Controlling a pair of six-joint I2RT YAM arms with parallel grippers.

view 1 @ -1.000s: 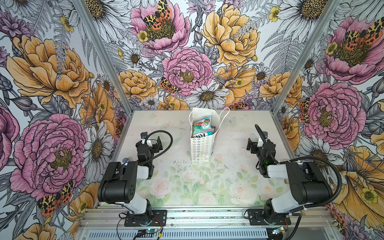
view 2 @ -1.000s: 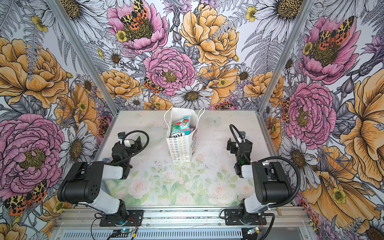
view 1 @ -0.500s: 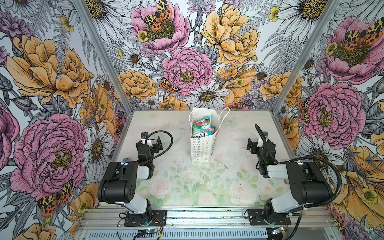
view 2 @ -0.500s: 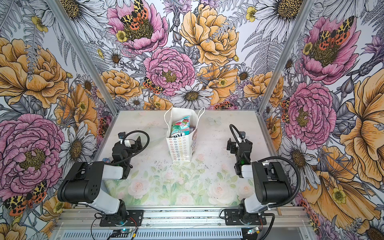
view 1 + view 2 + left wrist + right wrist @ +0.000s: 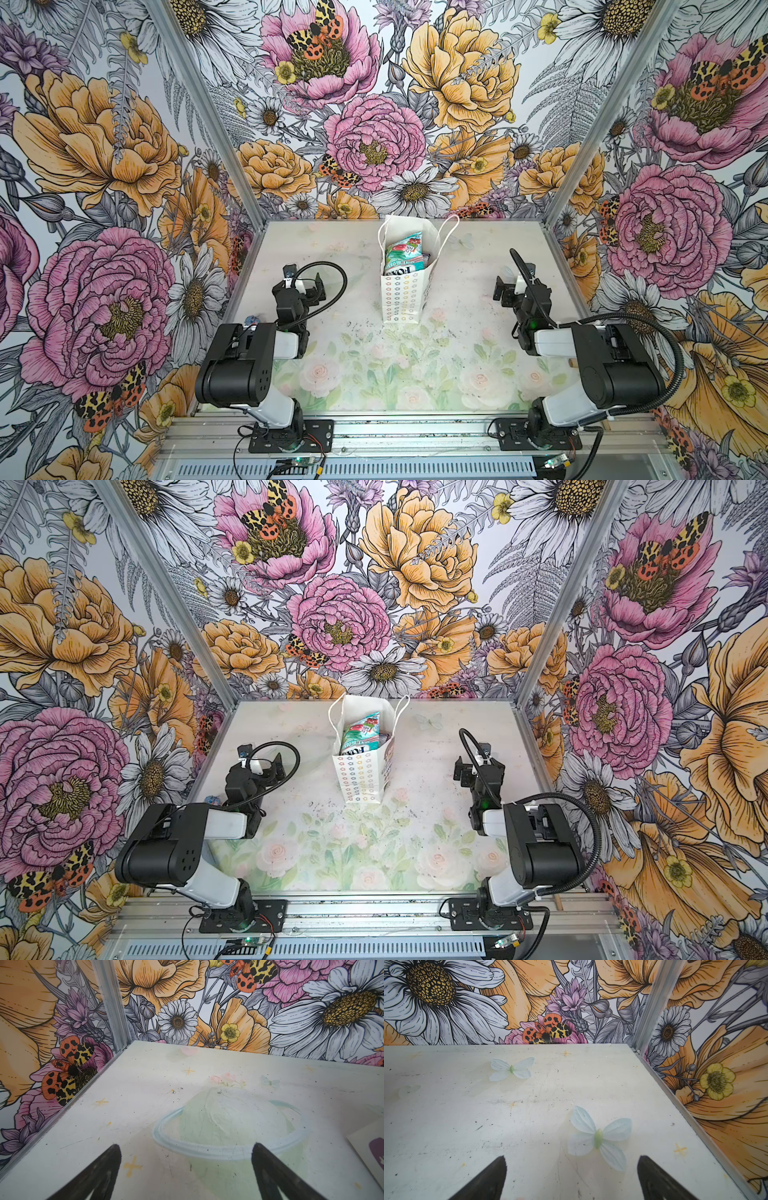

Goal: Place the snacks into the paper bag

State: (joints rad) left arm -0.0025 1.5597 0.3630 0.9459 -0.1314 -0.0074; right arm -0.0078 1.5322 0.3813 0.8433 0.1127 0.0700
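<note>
The white paper bag (image 5: 402, 297) (image 5: 360, 777) stands upright in the middle of the table, toward the back, in both top views. Glossy teal and green snacks (image 5: 404, 254) (image 5: 360, 734) stick out of its open mouth, one printed "FOX'S". No snack lies loose on the table. My left gripper (image 5: 302, 286) (image 5: 262, 767) rests low, left of the bag, and is open (image 5: 186, 1155) with nothing between its fingers. My right gripper (image 5: 508, 286) (image 5: 466, 771) sits right of the bag, also open (image 5: 571, 1165) and empty, over bare tabletop.
A pale round design is printed on the tabletop just ahead of the left gripper. A small bluish object (image 5: 251, 320) sits at the table's left edge by the left arm. Floral walls close off the left, back and right sides.
</note>
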